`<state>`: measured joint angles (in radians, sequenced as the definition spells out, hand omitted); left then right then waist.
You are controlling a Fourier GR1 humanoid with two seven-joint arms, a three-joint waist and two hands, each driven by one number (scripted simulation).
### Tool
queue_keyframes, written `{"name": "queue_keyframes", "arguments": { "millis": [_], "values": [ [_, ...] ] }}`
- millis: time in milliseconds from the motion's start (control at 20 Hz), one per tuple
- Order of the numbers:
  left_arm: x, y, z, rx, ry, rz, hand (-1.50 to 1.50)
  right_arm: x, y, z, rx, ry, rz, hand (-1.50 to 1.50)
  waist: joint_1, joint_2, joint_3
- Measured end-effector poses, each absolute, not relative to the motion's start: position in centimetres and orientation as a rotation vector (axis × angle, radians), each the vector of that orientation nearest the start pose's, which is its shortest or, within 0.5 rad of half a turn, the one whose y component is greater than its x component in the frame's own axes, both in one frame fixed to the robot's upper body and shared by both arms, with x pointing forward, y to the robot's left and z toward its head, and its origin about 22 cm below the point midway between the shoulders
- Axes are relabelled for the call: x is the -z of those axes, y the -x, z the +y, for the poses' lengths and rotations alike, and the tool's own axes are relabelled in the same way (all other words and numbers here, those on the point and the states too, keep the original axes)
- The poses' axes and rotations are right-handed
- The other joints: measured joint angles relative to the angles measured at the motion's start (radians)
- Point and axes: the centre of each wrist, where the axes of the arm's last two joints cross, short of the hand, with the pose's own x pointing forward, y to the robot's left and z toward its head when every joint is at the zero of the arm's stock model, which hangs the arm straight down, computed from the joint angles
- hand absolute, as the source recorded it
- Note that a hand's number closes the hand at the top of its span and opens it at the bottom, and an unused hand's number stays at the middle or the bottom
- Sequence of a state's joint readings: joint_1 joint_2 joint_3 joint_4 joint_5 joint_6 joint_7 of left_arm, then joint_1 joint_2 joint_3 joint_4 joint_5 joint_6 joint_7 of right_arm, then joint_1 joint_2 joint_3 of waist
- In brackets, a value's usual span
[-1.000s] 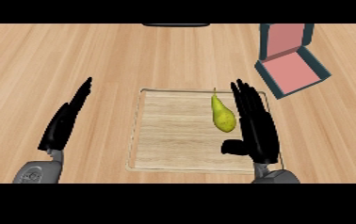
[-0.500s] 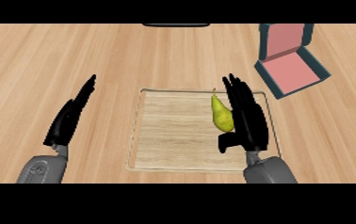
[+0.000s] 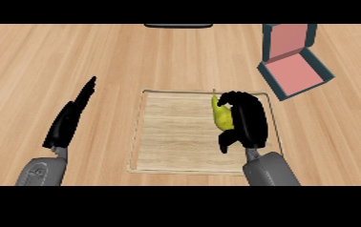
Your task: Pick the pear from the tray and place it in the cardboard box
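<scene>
The right hand (image 3: 243, 121) sits over the right side of the tray (image 3: 169, 135), right of the frame's centre, its fingers curled over the top of the pear (image 3: 223, 116) and its thumb hooked in below. The yellow-green pear lies on the tray against the palm, with only its left flank and stem showing. This looks like the grasping step: the fingers are closing round the fruit, which does not appear to have left the tray. The cardboard box (image 3: 292, 73) stands open in the upper right of the frame, its near corner close beside the tray's back right corner on the wooden surface (image 3: 106, 54). The next move calls for a lift clear of the tray's rim, then a carry up and right to the box's pink floor. The left hand (image 3: 69, 118) rests open at the lower left, fingers straight.
</scene>
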<state>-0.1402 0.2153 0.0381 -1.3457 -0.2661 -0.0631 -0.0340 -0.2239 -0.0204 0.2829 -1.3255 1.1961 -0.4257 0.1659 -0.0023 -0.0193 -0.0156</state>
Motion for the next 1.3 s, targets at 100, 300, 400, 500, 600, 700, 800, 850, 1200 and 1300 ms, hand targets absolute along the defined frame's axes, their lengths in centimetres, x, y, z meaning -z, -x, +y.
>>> {"name": "queue_keyframes", "arguments": {
  "millis": [100, 300, 400, 500, 600, 700, 800, 850, 1200, 1300],
  "values": [
    [0.5, -27.5, 28.4, 0.419, -0.316, -1.466, 0.0, 1.1, -27.6, -14.2, -0.85, 1.094, -1.681, 1.5, -0.001, -0.002, -0.001],
    [0.4, -27.1, 28.5, 0.414, -0.317, -1.474, 0.0, 0.9, -27.3, -14.1, -0.809, 1.158, -1.712, 1.5, -0.002, 0.0, 0.001],
    [0.3, -27.2, 28.3, 0.42, -0.308, -1.482, 0.0, 0.2, -29.3, -14.7, -0.773, 1.209, -1.609, 1.5, 0.009, 0.007, 0.004],
    [0.0, -27.5, 28.2, 0.428, -0.306, -1.491, 0.0, -0.4, -31.1, -15.8, -0.712, 1.243, -1.451, 1.5, 0.024, 0.02, 0.005],
    [-0.1, -27.6, 28.0, 0.434, -0.303, -1.499, 0.0, -0.8, -32.5, -17.0, -0.643, 1.26, -1.288, 1.5, 0.037, 0.034, 0.005],
    [-0.2, -27.7, 27.8, 0.447, -0.296, -1.507, 0.0, -1.6, -34.0, -18.0, -0.578, 1.28, -1.144, 1.5, 0.054, 0.044, 0.005],
    [-0.4, -27.9, 27.5, 0.464, -0.287, -1.518, 0.0, -2.9, -35.8, -18.8, -0.526, 1.314, -1.012, 1.5, 0.073, 0.053, 0.005],
    [-0.6, -28.1, 27.3, 0.471, -0.282, -1.526, 0.0, -3.7, -36.7, -19.1, -0.502, 1.333, -0.954, 1.5, 0.083, 0.056, 0.006],
    [-1.1, -29.0, 25.7, 0.514, -0.245, -1.541, 0.0, -11.8, -42.8, -19.3, -0.382, 1.512, -0.667, 1.5, 0.131, 0.064, 0.01],
    [-1.3, -29.3, 25.3, 0.522, -0.24, -1.544, 0.0, -14.2, -44.1, -19.2, -0.369, 1.581, -0.633, 1.5, 0.138, 0.064, 0.01]
  ]
}}
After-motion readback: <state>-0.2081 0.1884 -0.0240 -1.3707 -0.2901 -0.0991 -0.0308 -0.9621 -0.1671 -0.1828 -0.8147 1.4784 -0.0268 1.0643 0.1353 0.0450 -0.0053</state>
